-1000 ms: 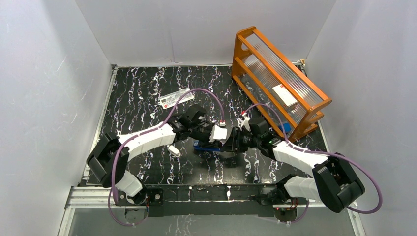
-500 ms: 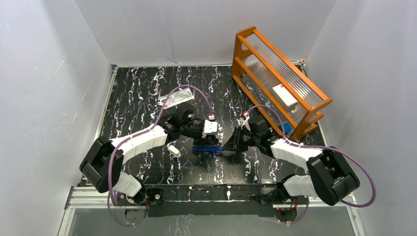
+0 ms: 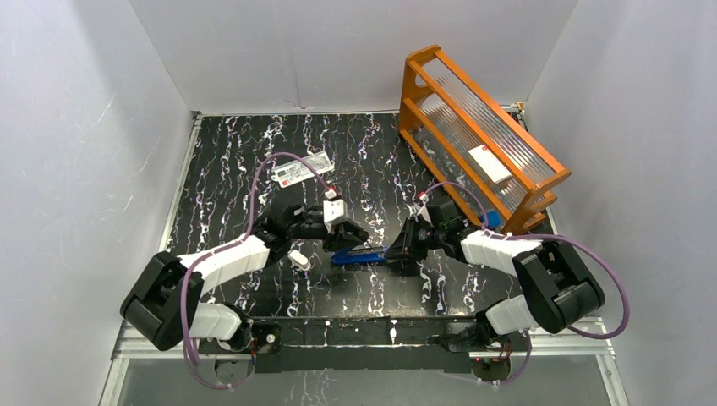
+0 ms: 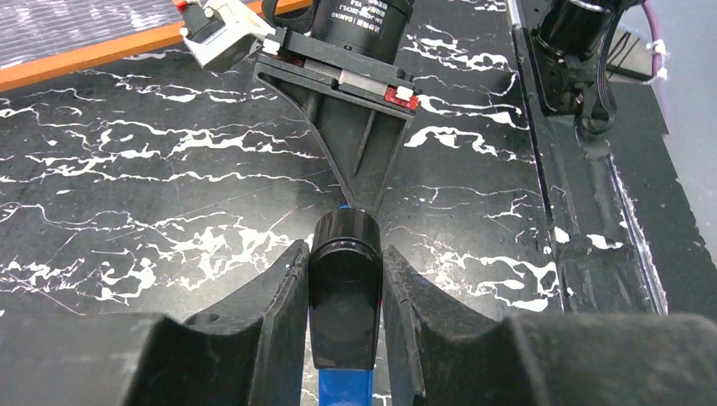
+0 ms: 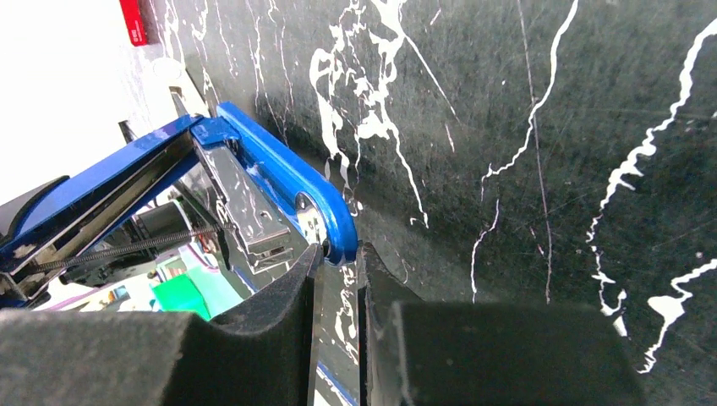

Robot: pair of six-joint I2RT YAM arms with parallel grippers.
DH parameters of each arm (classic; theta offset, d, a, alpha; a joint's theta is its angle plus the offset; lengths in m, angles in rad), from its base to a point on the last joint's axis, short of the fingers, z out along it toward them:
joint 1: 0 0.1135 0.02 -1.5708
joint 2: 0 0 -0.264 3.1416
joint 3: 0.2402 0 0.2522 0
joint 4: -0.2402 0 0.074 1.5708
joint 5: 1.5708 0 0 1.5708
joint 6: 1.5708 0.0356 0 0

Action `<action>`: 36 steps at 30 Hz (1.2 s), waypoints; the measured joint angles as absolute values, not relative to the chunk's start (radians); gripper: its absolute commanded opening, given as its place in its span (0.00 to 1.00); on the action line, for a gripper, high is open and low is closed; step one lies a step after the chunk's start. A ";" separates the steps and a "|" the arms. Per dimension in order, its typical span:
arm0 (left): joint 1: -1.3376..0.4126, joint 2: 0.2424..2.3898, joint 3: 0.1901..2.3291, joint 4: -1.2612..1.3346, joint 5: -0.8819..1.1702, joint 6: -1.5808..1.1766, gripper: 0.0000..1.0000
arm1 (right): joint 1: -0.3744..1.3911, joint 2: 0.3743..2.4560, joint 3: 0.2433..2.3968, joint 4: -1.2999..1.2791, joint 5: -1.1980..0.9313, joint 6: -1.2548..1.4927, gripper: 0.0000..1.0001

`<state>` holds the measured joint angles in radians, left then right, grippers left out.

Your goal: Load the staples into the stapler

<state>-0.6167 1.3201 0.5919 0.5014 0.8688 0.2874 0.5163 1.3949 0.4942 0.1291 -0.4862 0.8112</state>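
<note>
The blue stapler (image 3: 363, 256) lies on the black marbled table between both arms. My left gripper (image 3: 349, 244) is shut on its black end (image 4: 344, 288), with a blue strip showing below the pads. In the right wrist view the stapler (image 5: 270, 161) stands hinged open, blue top arm lifted off the silver inner rail (image 5: 245, 207). My right gripper (image 3: 391, 252) is shut at the front end, its fingertips (image 5: 304, 279) pinching the tip of the stapler's blue base. The staples are out of view.
An orange rack (image 3: 482, 135) with ribbed clear shelves leans at the back right, a small blue item (image 3: 489, 218) at its foot. A red-and-white box (image 3: 302, 168) lies behind the left arm. A small white oblong gadget (image 3: 298, 258) sits beside the left forearm.
The right gripper has closed onto the front end of the stapler's base. The left arm has drawn back to the left, its grip on the stapler unchanged.
</note>
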 measured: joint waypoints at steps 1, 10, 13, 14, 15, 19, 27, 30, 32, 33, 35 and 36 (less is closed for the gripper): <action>-0.613 1.319 0.578 0.543 0.868 0.263 0.00 | 0.515 1.399 0.502 0.120 -0.485 0.809 0.22; -0.578 1.248 0.439 0.860 0.846 0.088 0.00 | 0.506 1.419 0.568 0.041 -0.456 0.799 0.22; -0.572 1.213 0.371 0.959 0.825 0.029 0.00 | 0.505 1.424 0.572 0.013 -0.448 0.796 0.22; -0.572 1.203 0.348 0.997 0.811 0.008 0.00 | 0.505 1.427 0.574 0.001 -0.445 0.794 0.22; -0.571 1.195 0.328 1.027 0.801 -0.009 0.00 | 0.505 1.428 0.575 -0.008 -0.443 0.791 0.22; -0.571 1.178 0.279 1.118 0.768 -0.070 0.00 | 0.505 1.428 0.580 -0.047 -0.412 0.773 0.23; -0.570 1.077 0.223 1.254 0.680 -0.115 0.00 | 0.504 1.423 0.580 -0.108 -0.371 0.755 0.27; -0.570 1.077 0.223 1.239 0.685 -0.101 0.00 | 0.504 1.381 0.590 -0.143 -0.365 0.735 0.38; -0.570 1.077 0.223 1.210 0.688 -0.085 0.00 | 0.504 1.329 0.616 -0.173 -0.368 0.700 0.51; -0.570 1.077 0.223 1.191 0.688 -0.075 0.00 | 0.504 1.303 0.633 -0.183 -0.373 0.680 0.58; -0.570 1.078 0.226 1.148 0.689 -0.055 0.00 | 0.504 1.248 0.672 -0.185 -0.402 0.634 0.70; -0.570 1.081 0.229 1.131 0.692 -0.048 0.00 | 0.504 1.224 0.688 -0.183 -0.426 0.610 0.73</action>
<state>-0.5705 1.0805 0.2295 1.1305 0.6922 -0.0483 0.5041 1.2236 0.6884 -0.1833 -0.4255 0.6098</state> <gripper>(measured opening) 0.294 0.615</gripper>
